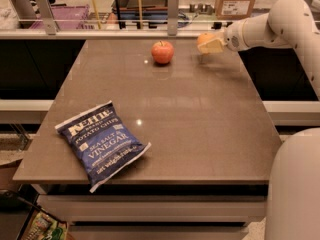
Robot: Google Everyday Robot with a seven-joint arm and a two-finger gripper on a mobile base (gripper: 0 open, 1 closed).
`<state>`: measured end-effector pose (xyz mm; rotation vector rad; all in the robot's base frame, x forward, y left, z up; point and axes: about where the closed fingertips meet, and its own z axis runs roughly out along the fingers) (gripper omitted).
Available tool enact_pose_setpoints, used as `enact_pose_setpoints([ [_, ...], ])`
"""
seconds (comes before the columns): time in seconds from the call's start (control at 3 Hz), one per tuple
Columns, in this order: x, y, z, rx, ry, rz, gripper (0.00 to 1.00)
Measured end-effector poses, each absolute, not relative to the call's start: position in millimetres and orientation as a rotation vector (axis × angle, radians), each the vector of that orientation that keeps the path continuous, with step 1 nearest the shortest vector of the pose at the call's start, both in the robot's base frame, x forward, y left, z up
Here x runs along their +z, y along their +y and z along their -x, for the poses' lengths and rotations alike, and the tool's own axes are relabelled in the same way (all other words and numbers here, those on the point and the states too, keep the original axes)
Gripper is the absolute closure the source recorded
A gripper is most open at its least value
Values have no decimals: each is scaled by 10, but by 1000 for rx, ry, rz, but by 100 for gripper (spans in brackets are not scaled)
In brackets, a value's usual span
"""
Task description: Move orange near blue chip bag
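Observation:
The orange is at the far right of the table, held between the pale fingers of my gripper. It hangs a little above the tabletop and is partly hidden by the fingers. The arm reaches in from the right. The blue chip bag, a dark blue Kettle bag with white lettering, lies flat at the front left of the table, far from the orange.
A red apple sits at the far middle of the brown table, left of the gripper. A rail with posts runs behind the far edge. My robot body fills the lower right.

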<state>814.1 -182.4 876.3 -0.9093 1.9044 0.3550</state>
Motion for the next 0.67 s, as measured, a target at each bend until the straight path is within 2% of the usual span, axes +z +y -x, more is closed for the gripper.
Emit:
enact_pose_setpoints([
  [0.67,9133,-1929,-7939,391,1842,926,100],
])
